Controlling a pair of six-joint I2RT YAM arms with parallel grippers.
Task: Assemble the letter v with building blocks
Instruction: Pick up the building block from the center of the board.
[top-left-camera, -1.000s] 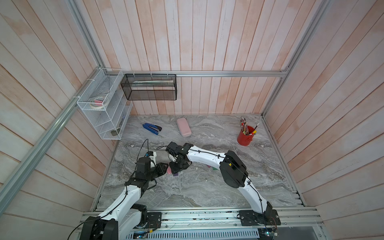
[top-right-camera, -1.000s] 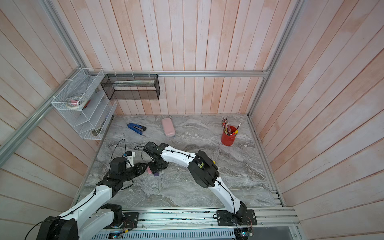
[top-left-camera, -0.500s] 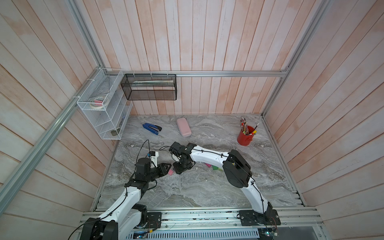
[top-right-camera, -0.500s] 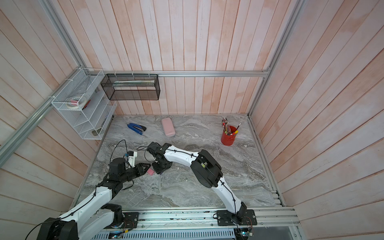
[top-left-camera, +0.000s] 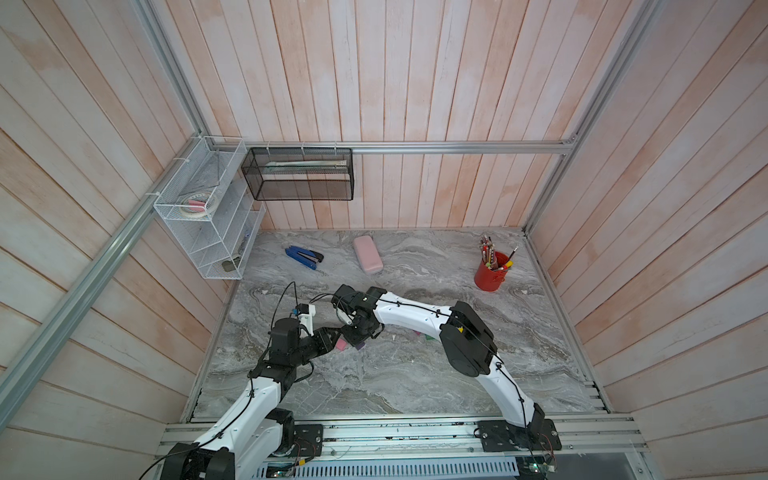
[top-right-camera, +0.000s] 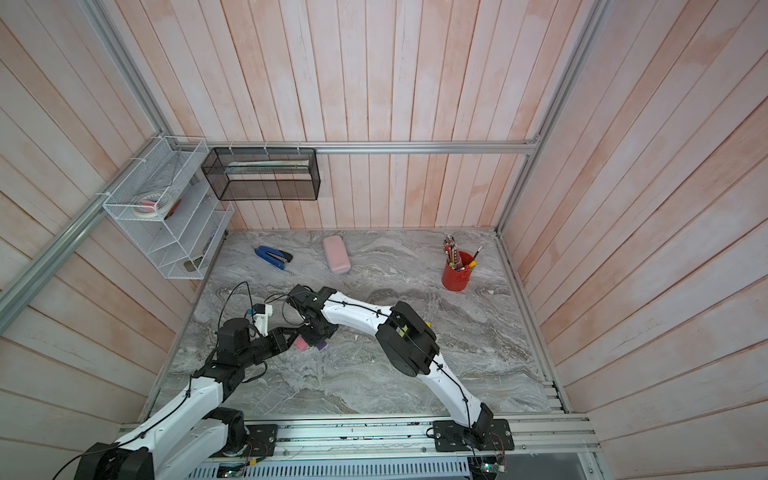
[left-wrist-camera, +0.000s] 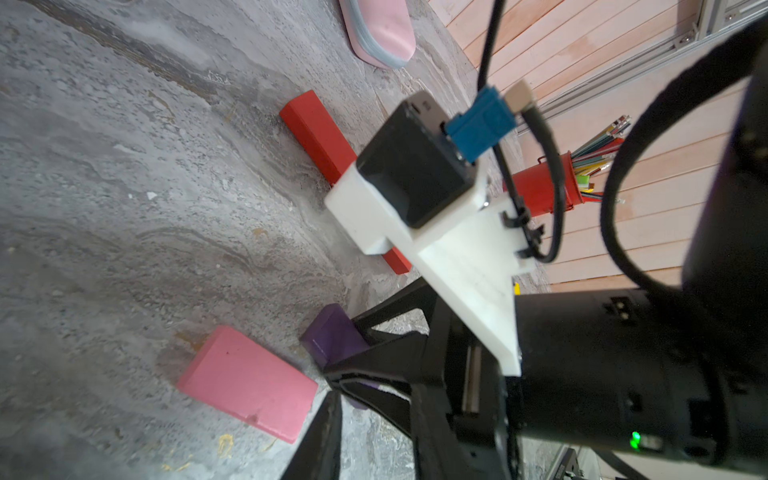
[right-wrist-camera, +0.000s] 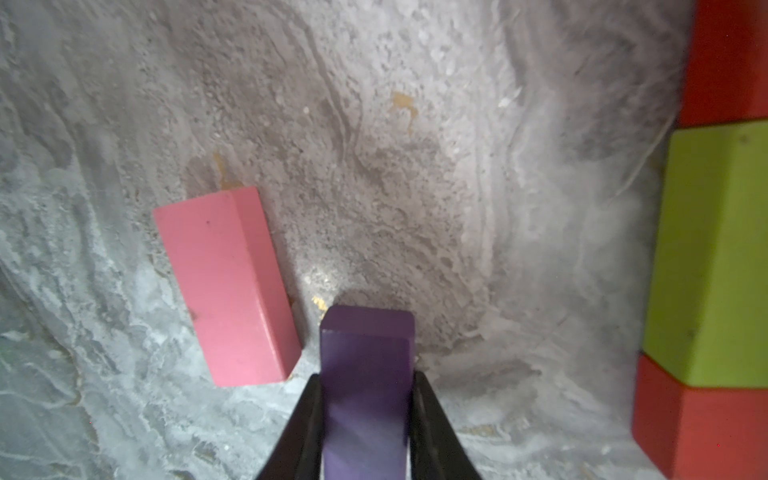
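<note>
From above, in both top views: finds the right end effector (top-left-camera: 355, 337) low on the desk (top-left-camera: 395, 386), now pinching the purple block (top-left-camera: 360, 345). Stood wider a moment ago. Finds the pink block (top-left-camera: 340, 345) flat just beside purple, in the same spot as before. Puts the left end effector (top-left-camera: 333, 338) right next to pink; it is slightly open.

From the left wrist: shows pink (left-wrist-camera: 245, 382) lying free, purple (left-wrist-camera: 332, 336) caught between two black fingers, and a red block (left-wrist-camera: 320, 137) farther off.

From the right wrist: shows purple (right-wrist-camera: 368, 374) held on both sides, and a lime block (right-wrist-camera: 715, 257) between two red ones, well apart.

Looks ready to lift purple and carry it to its place in the V.
</note>
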